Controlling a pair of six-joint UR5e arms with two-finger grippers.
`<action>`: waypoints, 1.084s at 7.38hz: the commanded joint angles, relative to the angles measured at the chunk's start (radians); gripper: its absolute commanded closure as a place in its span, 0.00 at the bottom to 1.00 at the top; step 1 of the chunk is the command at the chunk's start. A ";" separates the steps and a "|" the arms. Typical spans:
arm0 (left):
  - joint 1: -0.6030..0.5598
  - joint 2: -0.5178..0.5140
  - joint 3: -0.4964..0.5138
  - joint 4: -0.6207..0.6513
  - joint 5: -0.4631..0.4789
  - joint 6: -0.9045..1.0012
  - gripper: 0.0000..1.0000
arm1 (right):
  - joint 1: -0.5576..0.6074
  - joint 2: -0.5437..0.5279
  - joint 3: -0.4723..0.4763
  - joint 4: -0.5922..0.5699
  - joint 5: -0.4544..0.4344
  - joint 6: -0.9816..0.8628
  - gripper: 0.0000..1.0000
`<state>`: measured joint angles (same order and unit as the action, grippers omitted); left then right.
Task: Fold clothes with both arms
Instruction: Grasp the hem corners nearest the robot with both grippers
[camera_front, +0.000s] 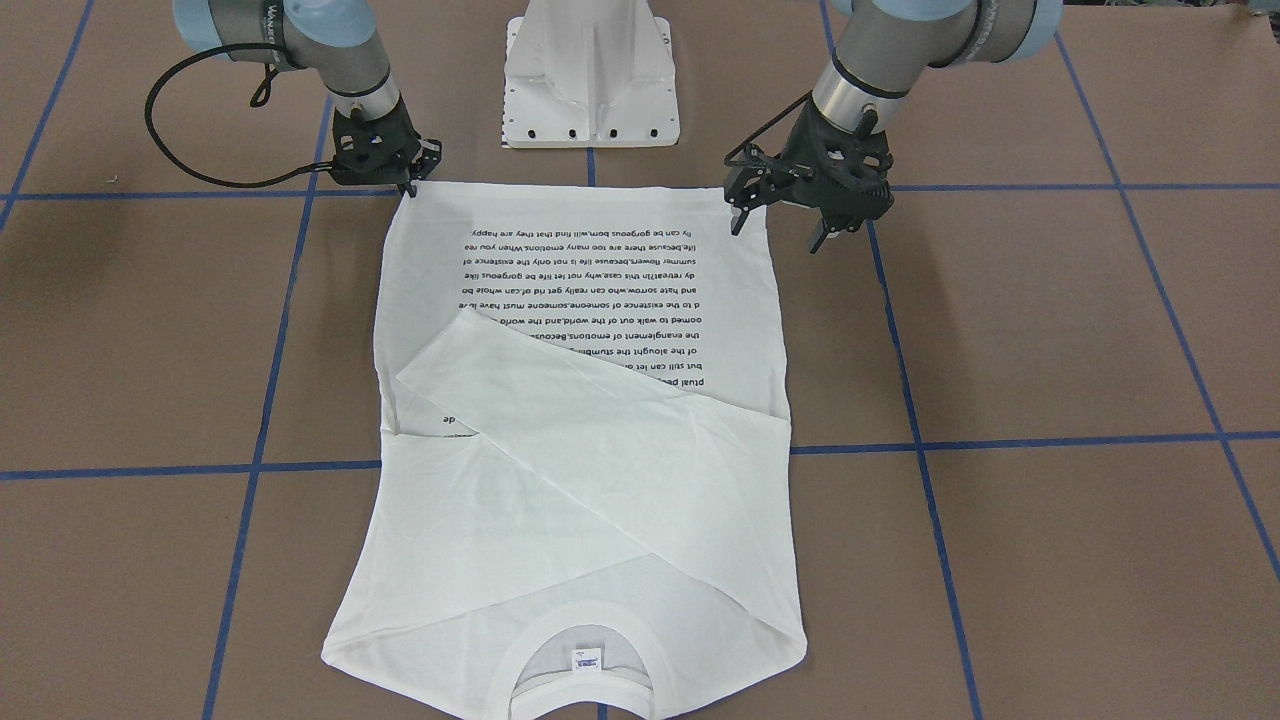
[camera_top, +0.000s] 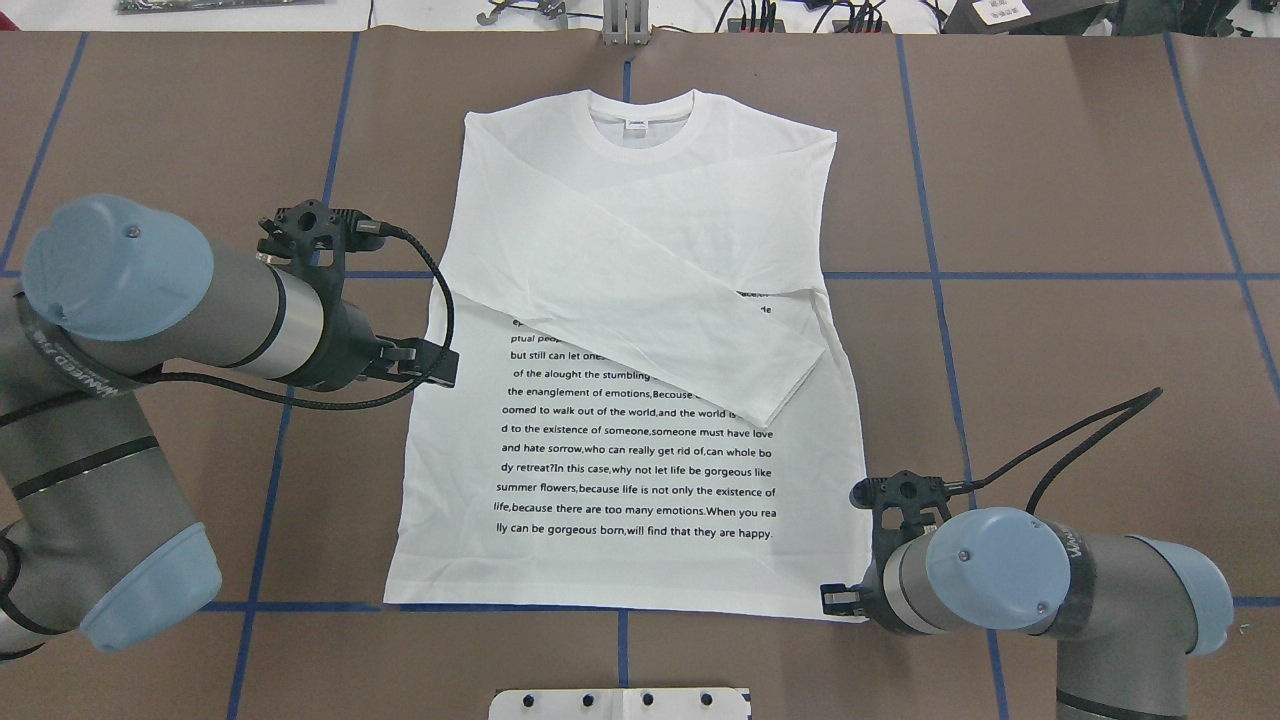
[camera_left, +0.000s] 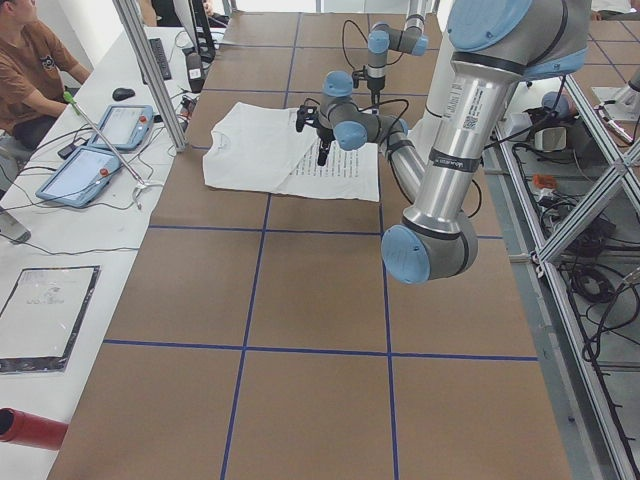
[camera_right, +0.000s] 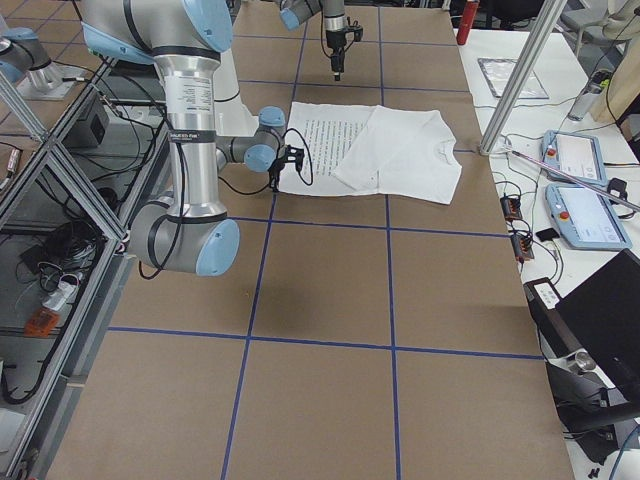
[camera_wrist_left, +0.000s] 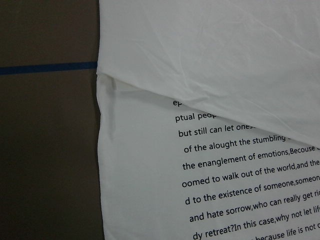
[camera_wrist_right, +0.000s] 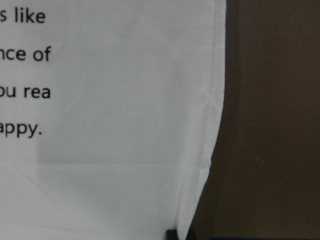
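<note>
White long-sleeved shirt (camera_top: 640, 350) lies flat mid-worktop (camera_top: 1050, 350), print side up. Its collar (camera_top: 640, 150) is toward the far edge and its hem toward the robot's edge. The label (camera_top: 636, 124) shows inside the collar. Both sleeves are folded in across the chest. The top sleeve (camera_top: 690, 320) runs diagonally and its cuff end covers part of the black text block (camera_top: 635, 470). The hem lies roughly along a blue tape line (camera_top: 300, 606), just ahead of the white pedestal base (camera_front: 592, 75).

Right arm (camera_top: 1000, 570) is low at the hem corner on the robot's right. The right gripper (camera_front: 408, 185) is down at that corner and touches the cloth. In the right wrist view one black fingertip (camera_wrist_right: 172, 234) sits right at the corner's edge. The jaws look close together, but I cannot tell whether the fabric is actually pinched.

Left arm (camera_top: 200, 310) comes in from the robot's left. The left gripper (camera_front: 778, 231) is raised off the cloth by the shirt's left side edge, with its jaws spread wide and nothing in them. The views disagree on how far along that edge it hangs. Its wrist camera looks down on the edge where the sleeve fold starts.

A person (camera_left: 30, 60) sits at the side table beyond the far edge.
</note>
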<state>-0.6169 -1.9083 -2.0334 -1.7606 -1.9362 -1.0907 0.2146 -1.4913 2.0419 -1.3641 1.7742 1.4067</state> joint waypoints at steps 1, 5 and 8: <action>0.000 0.002 0.002 0.003 0.000 0.000 0.01 | 0.009 0.000 0.032 0.002 0.011 0.000 1.00; 0.037 0.139 -0.071 0.001 0.000 -0.127 0.01 | 0.052 -0.001 0.092 0.006 0.013 0.034 1.00; 0.280 0.225 -0.084 -0.083 0.167 -0.404 0.00 | 0.066 0.000 0.103 0.010 0.011 0.034 1.00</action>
<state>-0.4377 -1.7122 -2.1218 -1.7975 -1.8560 -1.3742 0.2773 -1.4916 2.1385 -1.3563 1.7856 1.4402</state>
